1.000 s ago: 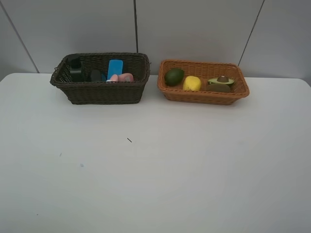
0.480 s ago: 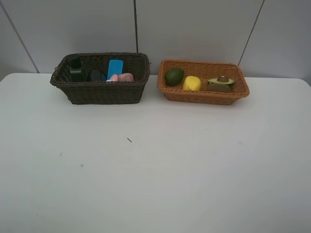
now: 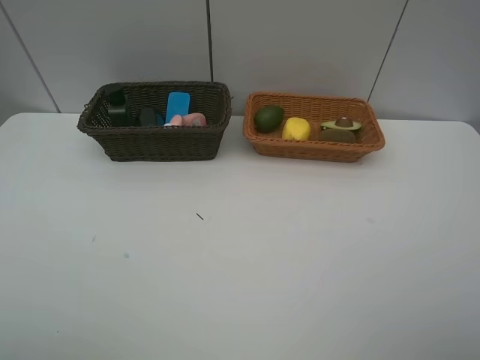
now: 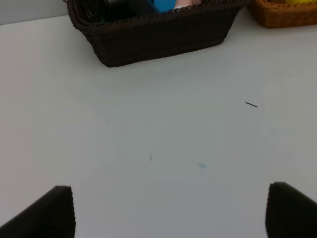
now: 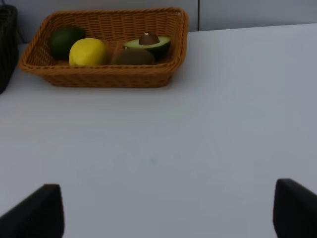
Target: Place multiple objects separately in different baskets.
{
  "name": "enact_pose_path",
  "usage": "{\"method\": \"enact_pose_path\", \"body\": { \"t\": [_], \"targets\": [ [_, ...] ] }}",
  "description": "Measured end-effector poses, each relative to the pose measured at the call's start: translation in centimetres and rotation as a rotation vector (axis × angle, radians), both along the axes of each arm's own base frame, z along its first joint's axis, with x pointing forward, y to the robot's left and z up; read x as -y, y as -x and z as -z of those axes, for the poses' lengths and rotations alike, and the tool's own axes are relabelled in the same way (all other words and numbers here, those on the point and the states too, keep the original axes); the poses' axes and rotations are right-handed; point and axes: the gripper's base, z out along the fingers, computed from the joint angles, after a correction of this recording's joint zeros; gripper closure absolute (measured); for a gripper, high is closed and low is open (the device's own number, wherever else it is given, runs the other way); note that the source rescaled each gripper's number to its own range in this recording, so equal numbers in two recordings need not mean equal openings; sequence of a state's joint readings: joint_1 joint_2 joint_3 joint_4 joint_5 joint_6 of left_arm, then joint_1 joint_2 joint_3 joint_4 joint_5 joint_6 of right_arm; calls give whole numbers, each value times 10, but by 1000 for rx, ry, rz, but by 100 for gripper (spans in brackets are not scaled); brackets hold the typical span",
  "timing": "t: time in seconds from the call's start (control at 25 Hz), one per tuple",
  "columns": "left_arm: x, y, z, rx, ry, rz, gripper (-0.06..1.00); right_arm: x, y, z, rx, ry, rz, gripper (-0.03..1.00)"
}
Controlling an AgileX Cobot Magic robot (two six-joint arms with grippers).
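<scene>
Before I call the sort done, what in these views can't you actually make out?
- Dark brown basket: its near wall hides the lower contents in the exterior high view; the black object beside the dark bottle cannot be identified.
- Left wrist view: the frame edge cuts off that basket's interior.
- Kiwi: partly hidden behind the orange basket rim.
- Both grippers: only the fingers' tips show at the frame edges.

Even, soft light from overhead, bright with no glare on the white table (image 3: 240,262). Shadows are faint: a thin dark band under the dark basket (image 3: 154,120), a pale one under the tan basket (image 3: 313,126). High view is sharp. Wrist views are softer, fingertips (image 4: 49,213) blurred at the edge.
</scene>
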State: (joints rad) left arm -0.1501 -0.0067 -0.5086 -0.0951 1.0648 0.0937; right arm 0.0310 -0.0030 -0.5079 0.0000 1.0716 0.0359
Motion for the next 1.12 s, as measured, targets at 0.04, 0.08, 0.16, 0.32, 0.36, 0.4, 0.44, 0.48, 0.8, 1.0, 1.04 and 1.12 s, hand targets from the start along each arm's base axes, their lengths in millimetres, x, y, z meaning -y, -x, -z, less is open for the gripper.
{"method": "enact_pose_path", "body": {
  "t": [0.04,0.08,0.16,0.32,0.36,0.4,0.44,0.48,0.8,1.0,1.04,1.12],
  "targets": [
    [0,0,0,0,0,0,-5,0,0,0,2,1,0,-3],
    [0,0,0,0,0,0,-5,0,0,0,3,1,0,-3],
    [0,0,0,0,0,0,-5,0,0,0,3,2,-1,-3],
    [0,0,0,0,0,0,-5,-1,0,-1,7,-3,-6,-3],
    [0,0,0,0,0,0,-5,-1,0,-1,8,-4,-6,-3],
    [0,0,0,0,0,0,-5,-1,0,-1,8,-5,-7,-3],
    [0,0,0,0,0,0,-5,-1,0,-1,8,-5,-7,-3],
    [0,0,0,0,0,0,-5,-1,0,-1,8,-5,-7,-3],
    [0,0,0,0,0,0,-5,-1,0,-1,8,-5,28,-3],
    [0,0,0,0,0,0,-5,-1,0,-1,8,-5,28,-3],
    [0,0,0,0,0,0,-5,-1,0,-1,8,-5,28,-3],
    [0,0,0,0,0,0,-5,-1,0,-1,8,-5,28,-3]
  ]
}}
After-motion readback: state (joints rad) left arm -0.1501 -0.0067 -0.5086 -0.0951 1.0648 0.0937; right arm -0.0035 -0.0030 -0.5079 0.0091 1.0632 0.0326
